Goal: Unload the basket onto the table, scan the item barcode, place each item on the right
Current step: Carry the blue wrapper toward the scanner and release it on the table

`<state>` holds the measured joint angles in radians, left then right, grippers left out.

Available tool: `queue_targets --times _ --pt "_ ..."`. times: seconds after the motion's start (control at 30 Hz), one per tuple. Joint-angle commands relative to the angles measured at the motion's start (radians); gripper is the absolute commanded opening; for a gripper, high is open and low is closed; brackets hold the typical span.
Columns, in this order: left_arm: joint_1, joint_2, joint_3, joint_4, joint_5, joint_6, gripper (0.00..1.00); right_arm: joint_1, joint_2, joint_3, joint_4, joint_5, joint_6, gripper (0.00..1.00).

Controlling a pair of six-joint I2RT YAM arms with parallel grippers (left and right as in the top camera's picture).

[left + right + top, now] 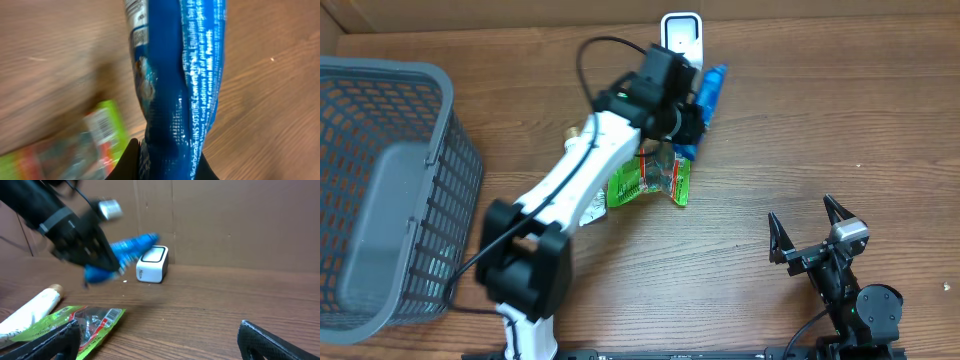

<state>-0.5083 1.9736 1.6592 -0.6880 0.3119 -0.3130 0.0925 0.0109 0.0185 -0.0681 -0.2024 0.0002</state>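
Note:
My left gripper is shut on a blue snack packet and holds it in the air just right of the white barcode scanner at the table's far edge. In the left wrist view the blue packet fills the middle, its lower end pinched between the black fingers; small white print shows, and part of a barcode at the left edge. The right wrist view shows the blue packet slanting up toward the scanner. My right gripper stands open and empty at the near right.
A green snack packet with a barcode label lies flat under the left arm. A white tube with a tan cap lies beside it. A grey basket fills the left side. A cardboard wall backs the table.

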Motion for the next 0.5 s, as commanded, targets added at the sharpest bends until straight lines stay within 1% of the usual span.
queue_targets --times 0.0,0.2,0.23,0.3,0.33,0.37,0.4,0.43,0.47 --pt "-0.045 0.074 0.003 0.011 0.078 -0.069 0.04 0.005 -0.008 -0.011 0.006 0.003 0.003 1.00" --pt "-0.103 0.146 0.003 0.008 0.082 -0.077 0.05 0.005 -0.008 -0.011 0.006 0.003 0.003 1.00" --pt "-0.109 0.149 0.003 0.007 0.082 -0.077 0.14 0.005 -0.008 -0.011 0.006 0.003 0.003 1.00" --pt "-0.117 0.151 0.003 0.005 0.080 -0.077 0.45 0.005 -0.008 -0.011 0.006 0.003 0.003 1.00" --pt "-0.120 0.151 0.003 0.005 0.079 -0.077 0.68 0.005 -0.008 -0.011 0.006 0.003 0.003 1.00" --pt "-0.120 0.151 0.003 0.006 0.078 -0.077 0.79 0.005 -0.008 -0.011 0.006 0.003 0.003 1.00" --pt "-0.119 0.151 0.004 0.006 0.079 -0.077 0.87 0.005 -0.008 -0.011 0.006 0.003 0.003 1.00" --pt "-0.116 0.151 0.006 0.005 0.079 -0.077 0.93 0.005 -0.008 -0.011 0.006 0.003 0.003 1.00" --pt "-0.112 0.150 0.011 0.002 0.082 -0.077 0.96 0.005 -0.008 -0.011 0.006 0.003 0.003 1.00"
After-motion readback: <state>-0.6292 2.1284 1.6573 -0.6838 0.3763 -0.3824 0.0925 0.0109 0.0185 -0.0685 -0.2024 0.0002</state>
